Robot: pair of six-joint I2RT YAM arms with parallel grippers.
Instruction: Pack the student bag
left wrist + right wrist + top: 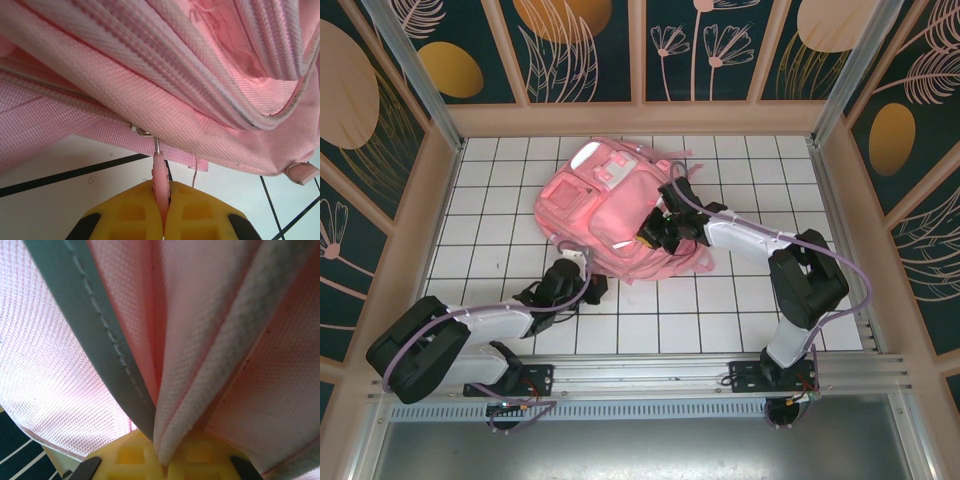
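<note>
The pink student bag (610, 205) lies flat on the white tiled table (740, 300), front pockets up. At its near left edge my left gripper (582, 283) is shut on a pink zipper pull (161, 175) that hangs from a metal slider (145, 132) on the bag's zip. The yellow fingers (130, 212) press the pull from both sides. My right gripper (655, 232) sits on the bag's right side, shut on a pinched fold of pink fabric (200, 390) with a grey stripe (95, 325) beside it.
Patterned walls enclose the table on three sides. Bare tiles lie left, right and in front of the bag. A metal rail (720, 375) with both arm bases runs along the near edge.
</note>
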